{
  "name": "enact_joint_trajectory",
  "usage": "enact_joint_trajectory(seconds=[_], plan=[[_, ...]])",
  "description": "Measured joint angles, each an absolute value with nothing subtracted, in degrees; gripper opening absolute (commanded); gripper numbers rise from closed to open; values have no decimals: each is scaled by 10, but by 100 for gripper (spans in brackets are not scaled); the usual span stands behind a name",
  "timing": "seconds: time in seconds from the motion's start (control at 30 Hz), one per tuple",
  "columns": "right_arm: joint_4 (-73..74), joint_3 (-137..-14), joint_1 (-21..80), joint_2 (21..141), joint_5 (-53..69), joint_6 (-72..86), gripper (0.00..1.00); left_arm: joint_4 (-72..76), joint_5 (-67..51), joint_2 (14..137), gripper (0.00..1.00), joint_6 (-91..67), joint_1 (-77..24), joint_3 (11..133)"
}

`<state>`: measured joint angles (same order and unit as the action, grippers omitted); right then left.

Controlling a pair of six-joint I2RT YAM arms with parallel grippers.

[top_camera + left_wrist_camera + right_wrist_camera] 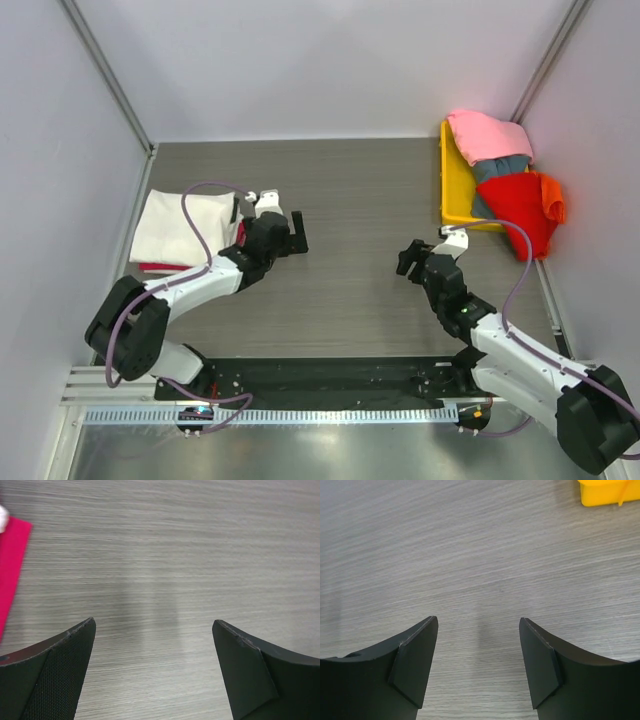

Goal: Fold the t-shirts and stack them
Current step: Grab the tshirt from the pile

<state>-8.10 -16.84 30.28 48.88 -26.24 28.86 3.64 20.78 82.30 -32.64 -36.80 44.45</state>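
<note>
Hovering above the table (350, 200), left claw (152, 625) gapes empty; right claw (478, 620) likewise released.

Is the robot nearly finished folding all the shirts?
Not yet. Done: a folded cream-white shirt lies on a reddish one at the left. In hand: nothing; the left gripper and right gripper hover with jaws open. Left: pink, grey-blue, red and orange shirts heaped at the yellow tray.

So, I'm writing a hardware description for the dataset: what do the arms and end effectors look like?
The left arm and right arm have white links, black joints and a mauve cable looping alongside. The left end effector and right end effector are black, each with two flat, tapered fingers; one left finger has a mesh-textured face.
</note>
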Motion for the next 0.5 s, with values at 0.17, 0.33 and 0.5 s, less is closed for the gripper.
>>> enact_joint_trajectory(seconds=[0.17,0.33,0.5], plan=[[-85,-160,303,454,-259,297,100,58,261,787,100,-347,-368,405],[-57,-163,303,411,-268,321,98,71,254,733,100,-373,-368,364],[5,-210,301,413,-292,331,83,93,238,718,100,-367,-368,364]])
